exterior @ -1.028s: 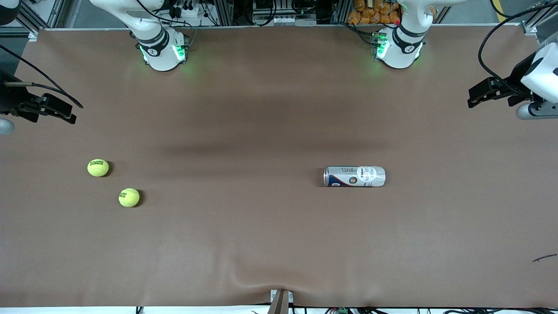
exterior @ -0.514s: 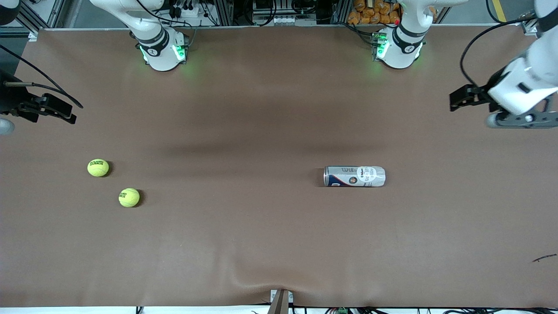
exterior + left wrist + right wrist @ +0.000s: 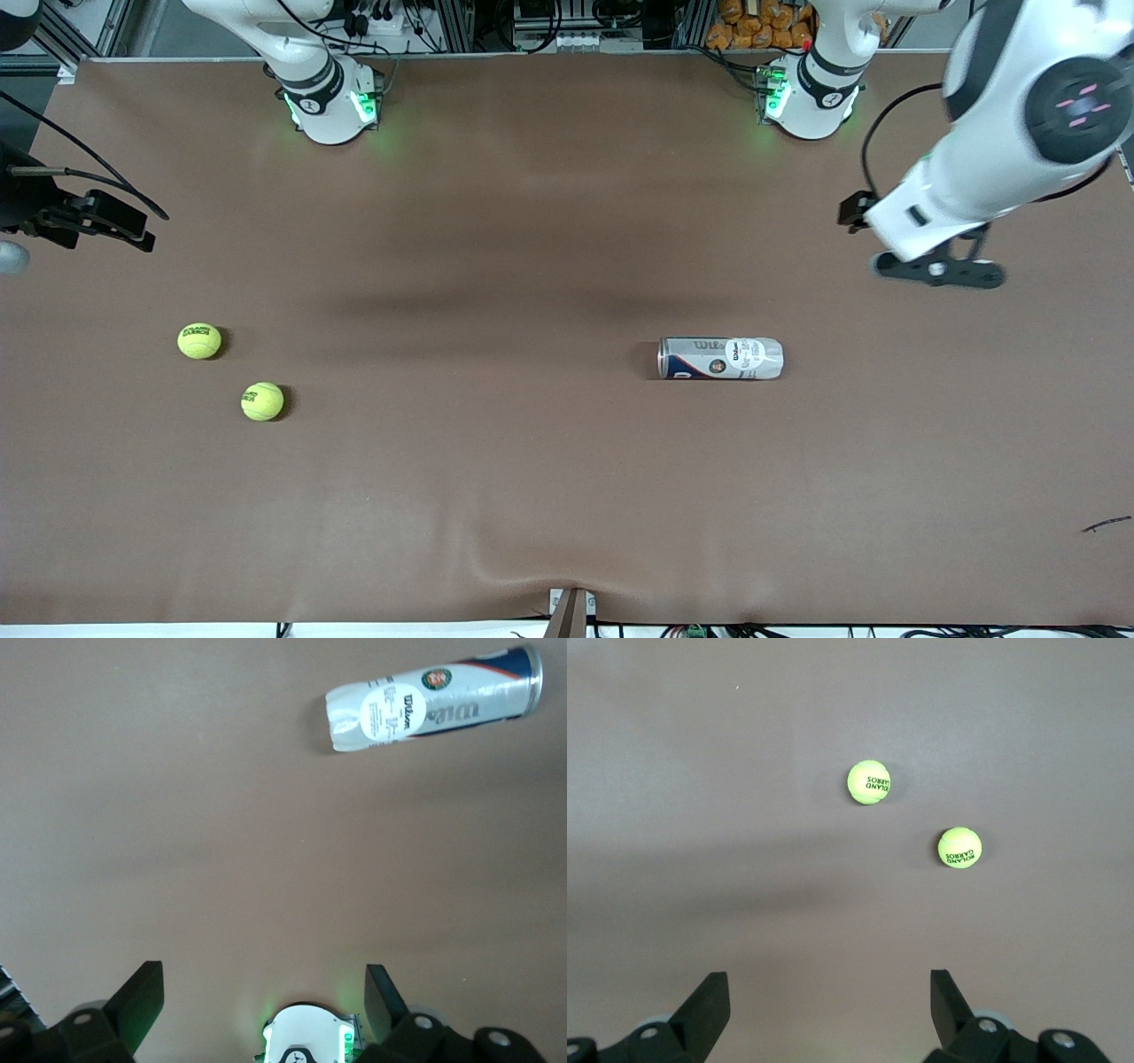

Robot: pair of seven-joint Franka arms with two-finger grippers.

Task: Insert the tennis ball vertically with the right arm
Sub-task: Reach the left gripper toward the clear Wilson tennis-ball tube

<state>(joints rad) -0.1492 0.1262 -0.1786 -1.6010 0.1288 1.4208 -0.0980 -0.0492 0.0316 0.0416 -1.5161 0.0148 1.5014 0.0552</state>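
Two yellow-green tennis balls lie on the brown table toward the right arm's end; the right wrist view shows both. A silver, blue and white Wilson ball can lies on its side toward the left arm's end and also shows in the left wrist view. My right gripper hangs open and empty above the table's end, apart from the balls. My left gripper is open and empty, up in the air beside the can, mostly hidden under its white wrist.
The two arm bases with green lights stand along the table's back edge. The left base also shows in the left wrist view. A small dark scrap lies near the front corner at the left arm's end.
The left arm has swung in from the table's end toward the can, and its wrist has turned. The right arm, the balls and the can have not moved.
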